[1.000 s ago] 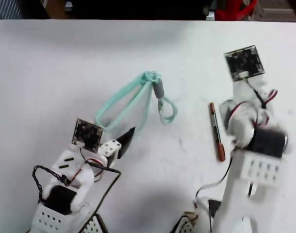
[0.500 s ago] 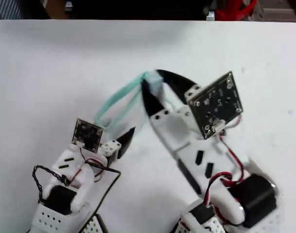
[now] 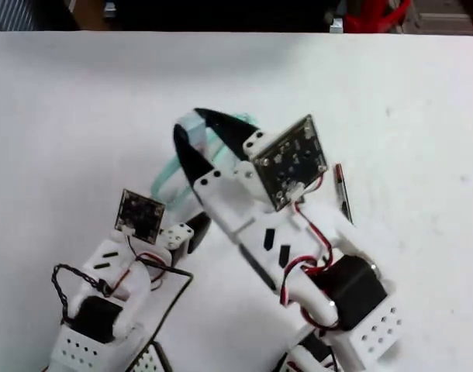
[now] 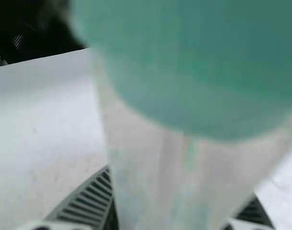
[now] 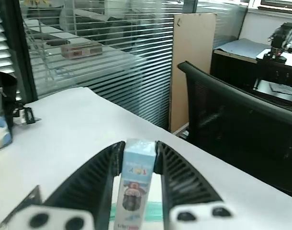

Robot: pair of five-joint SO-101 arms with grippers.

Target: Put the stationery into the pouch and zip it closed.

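Note:
A clear pouch with a teal rim lies open at mid-table. My left gripper is shut on the pouch's near end; in the left wrist view the teal rim looms between its fingers. Just above the pouch's opening hangs my right gripper, shut on a small light-blue printed box. The right wrist view has the same box upright in that gripper, with a strip of the pouch's teal rim below. A brown pen lies on the table to the right, partly hidden by the right arm.
The white table stretches bare to the left and far side, with its far edge along a dark room. The right arm's body crosses the table's near middle, close beside the left arm's base.
The right arm has swung from the table's right side, near the pen, leftward over the pouch, carrying the blue box along the opening. The left arm kept still.

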